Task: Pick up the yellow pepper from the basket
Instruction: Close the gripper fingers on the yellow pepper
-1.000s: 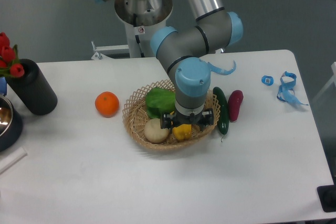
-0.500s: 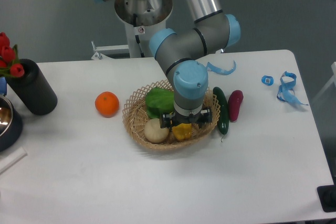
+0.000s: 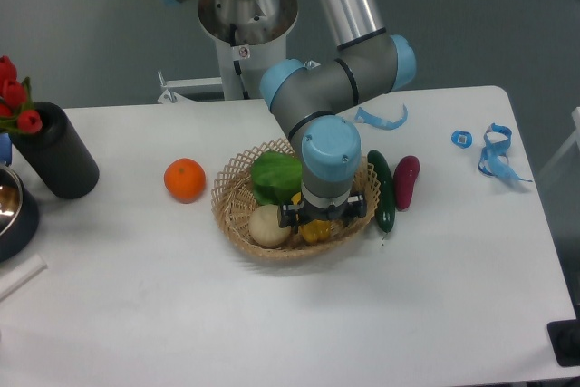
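Bright yellow glossy bell pepper (image 3: 316,230), tan open-weave wicker basket (image 3: 237,189), pale beige round ball (image 3: 268,226), green leafy vegetable (image 3: 275,177), orange round fruit (image 3: 185,179), dark green cucumber (image 3: 383,189), magenta eggplant (image 3: 406,180), white table (image 3: 272,314), black cylindrical vase (image 3: 56,151), red tulips (image 3: 14,97), light blue ribbon (image 3: 494,151).

an orange (image 3: 185,178) sits left on the white table (image 3: 272,314) (cucumber (image 3: 384,189) and eggplant (image 3: 405,181) at right).

No legible text, brand, number or sign found. A small white sticker with a red mark (image 3: 242,52) sits on the robot's base column, up and behind the gripper (image 3: 316,222), too small to read. The small blue tag (image 3: 462,139), far to the gripper's right, shows a pale face with nothing readable on it.
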Controlling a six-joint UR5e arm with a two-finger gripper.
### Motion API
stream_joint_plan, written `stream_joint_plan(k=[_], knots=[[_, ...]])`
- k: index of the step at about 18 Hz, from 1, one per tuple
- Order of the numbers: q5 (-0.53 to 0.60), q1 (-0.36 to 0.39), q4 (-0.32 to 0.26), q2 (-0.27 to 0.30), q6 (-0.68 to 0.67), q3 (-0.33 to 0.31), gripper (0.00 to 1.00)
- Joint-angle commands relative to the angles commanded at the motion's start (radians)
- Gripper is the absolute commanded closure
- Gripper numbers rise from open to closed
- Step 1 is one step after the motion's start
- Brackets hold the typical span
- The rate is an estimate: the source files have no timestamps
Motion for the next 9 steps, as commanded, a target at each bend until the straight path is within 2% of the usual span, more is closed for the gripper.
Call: stream_joint_plan(k=[1,5,8,9], knots=[[0.0,0.0,0.002,0.0,0.002,0.0,0.18],[0.0,-0.002,0.006,-0.012,0.002,0.011,0.23],[-0.002,-0.002,0.009,-0.005,0.006,0.014,0.43],[-0.002,-0.002,0.009,-0.005,0.009,0.014,0.55]])
